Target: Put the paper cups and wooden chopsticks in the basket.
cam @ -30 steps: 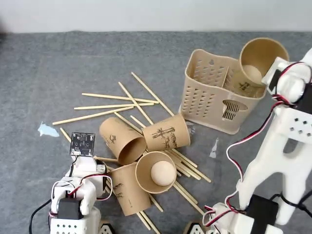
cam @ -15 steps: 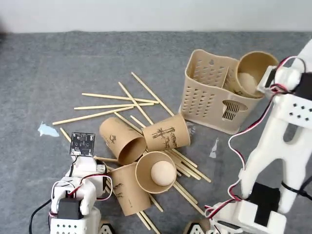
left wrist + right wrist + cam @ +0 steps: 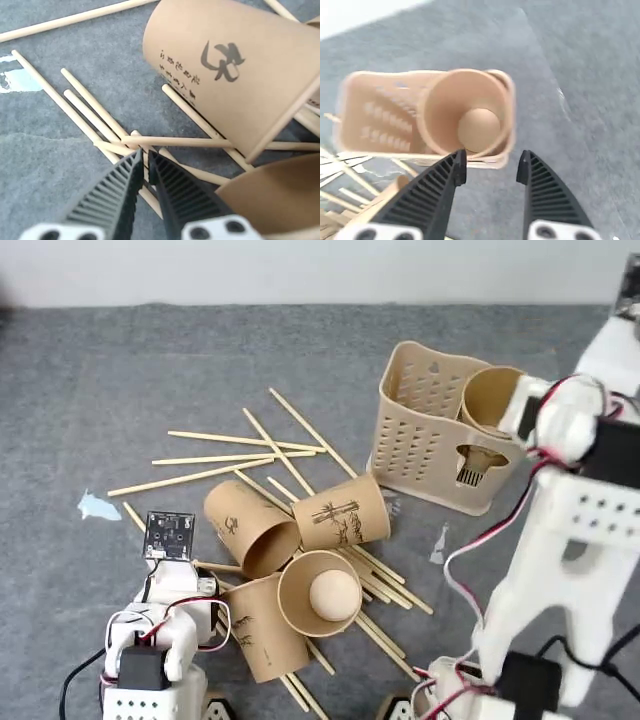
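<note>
The tan slotted basket stands at the back right with one paper cup upright in its right end. My right gripper hangs open just above that cup, touching nothing; the basket lies under it. Several more paper cups lie on their sides mid-table, among them one beside another. Wooden chopsticks are scattered around and under them. My left gripper is shut and empty, low over crossed chopsticks next to a printed cup.
The right arm rises tall at the table's right side. The left arm sits folded at the front left. A blue scrap lies on the grey mat at left, and a clear scrap in front of the basket.
The right gripper carried the cup from beyond the basket's far right corner down into the basket and let it go. The left arm stayed put.
</note>
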`<state>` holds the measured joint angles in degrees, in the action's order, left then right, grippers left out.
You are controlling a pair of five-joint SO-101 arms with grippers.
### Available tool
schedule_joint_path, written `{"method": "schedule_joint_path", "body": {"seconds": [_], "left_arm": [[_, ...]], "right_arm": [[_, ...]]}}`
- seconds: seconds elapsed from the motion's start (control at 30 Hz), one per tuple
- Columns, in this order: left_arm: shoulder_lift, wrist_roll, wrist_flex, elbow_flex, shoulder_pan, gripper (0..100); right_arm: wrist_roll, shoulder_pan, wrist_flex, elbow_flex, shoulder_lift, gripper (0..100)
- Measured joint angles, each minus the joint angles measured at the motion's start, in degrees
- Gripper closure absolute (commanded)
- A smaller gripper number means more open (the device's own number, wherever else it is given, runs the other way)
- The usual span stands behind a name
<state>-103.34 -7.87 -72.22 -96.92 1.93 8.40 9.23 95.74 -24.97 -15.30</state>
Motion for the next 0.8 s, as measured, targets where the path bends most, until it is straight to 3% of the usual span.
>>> {"method": "schedule_joint_path", "body": {"seconds": [0.4,0.63,0.8], "left_arm": [[0.0,0.0,0.0,0.0,0.0,99],[0.0,0.0,0.0,0.0,0.0,99],[0.0,0.0,0.0,0.0,0.0,99]], "right_arm": [[0.0,-4.8,4.7,2.9,-3.0,83.0],[0.0,-13.1,4.7,22.1,-13.6,83.0],[0.0,-23.9,4.7,36.2,-23.9,83.0]]}}
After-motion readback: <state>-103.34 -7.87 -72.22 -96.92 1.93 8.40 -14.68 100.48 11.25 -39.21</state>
